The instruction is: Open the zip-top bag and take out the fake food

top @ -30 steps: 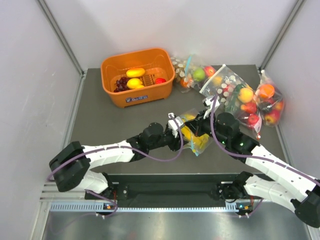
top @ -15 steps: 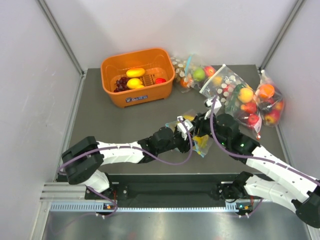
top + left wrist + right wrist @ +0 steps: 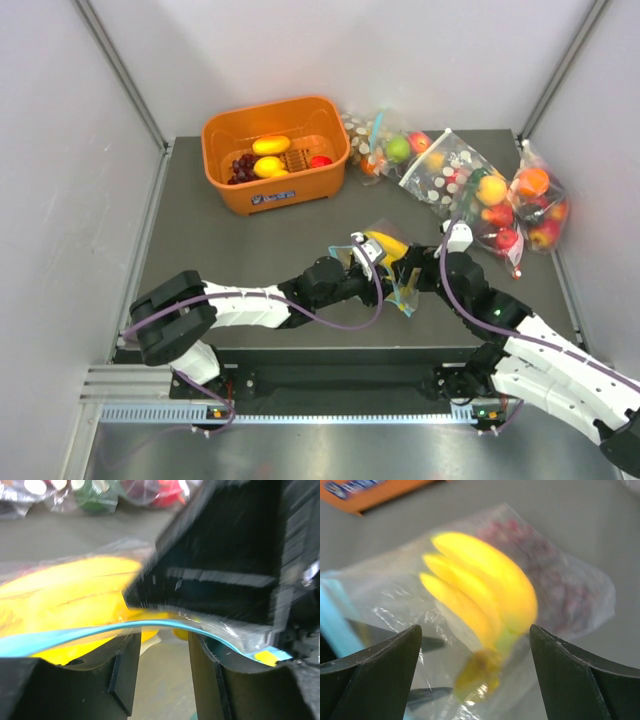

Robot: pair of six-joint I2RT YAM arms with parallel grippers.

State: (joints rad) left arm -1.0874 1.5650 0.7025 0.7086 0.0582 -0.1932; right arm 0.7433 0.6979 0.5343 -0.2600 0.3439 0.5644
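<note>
- Zip-top bag (image 3: 392, 262) lies on the table (image 3: 230, 240) near the front edge, between the two grippers and well apart from the orange basket (image 3: 240, 195).
- Contents: the bananas (image 3: 485, 590) and grapes (image 3: 555, 585) are both inside the clear film. Nothing has been taken out.
- Left gripper (image 3: 164, 645): jaws are a narrow gap apart with bare table showing between them. The teal zip strip (image 3: 75, 636) arcs across just above the fingertips, and no clamp on it is visible.
- Right gripper (image 3: 475, 635): jaws are spread wide, with the bag straight ahead between them and nothing held.
- Seal: the strip reads as one band in the left wrist view. The zip is already parted, though.
- Status judgement: partway. The bag is already open, with the left gripper's fingers inside its mouth, so removing both items remains.
</note>
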